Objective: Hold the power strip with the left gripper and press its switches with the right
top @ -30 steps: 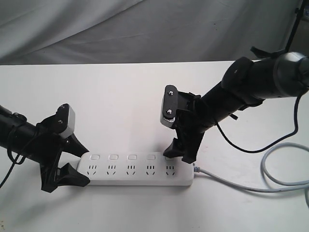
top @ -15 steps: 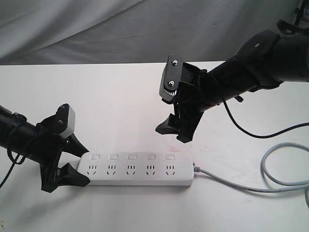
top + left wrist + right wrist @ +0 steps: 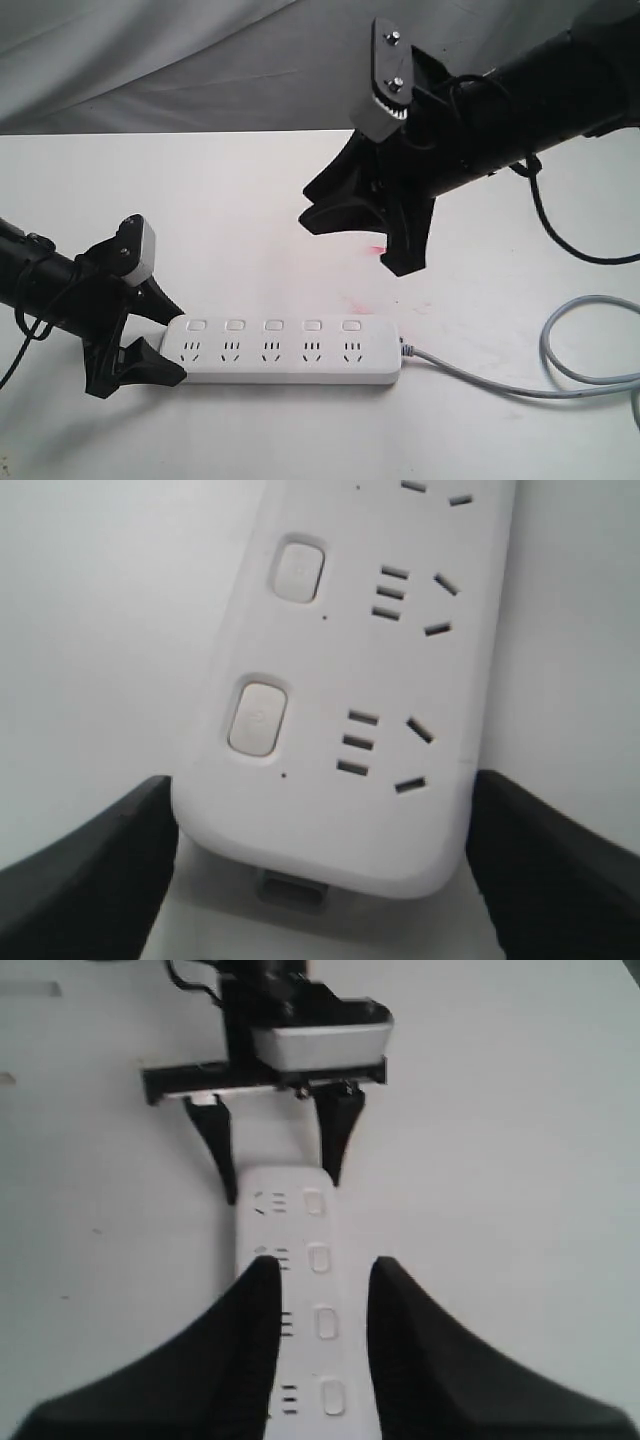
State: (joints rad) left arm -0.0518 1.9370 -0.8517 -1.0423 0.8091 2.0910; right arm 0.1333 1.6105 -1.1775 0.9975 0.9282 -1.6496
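The white power strip (image 3: 285, 352) lies lengthwise near the table's front, and its switches (image 3: 273, 325) run in a row along its far side. My left gripper (image 3: 168, 338) is shut on the strip's left end, one black finger against each long side. In the left wrist view the left gripper (image 3: 320, 776) brackets the rounded end of the power strip (image 3: 400, 680), beside two switches (image 3: 258, 718). My right gripper (image 3: 358, 240) hangs open in the air above the strip's right half and touches nothing. Between the right gripper's (image 3: 323, 1262) tips, the switches (image 3: 326, 1322) show far below.
The strip's grey cable (image 3: 520, 385) leaves its right end and loops toward the table's right edge. A grey cloth (image 3: 200, 60) hangs behind the table's far edge. A faint reddish mark (image 3: 378, 250) sits on the tabletop under the right gripper.
The right gripper has lifted off the strip's right end and risen up and away from it. The left gripper and the strip have not moved.
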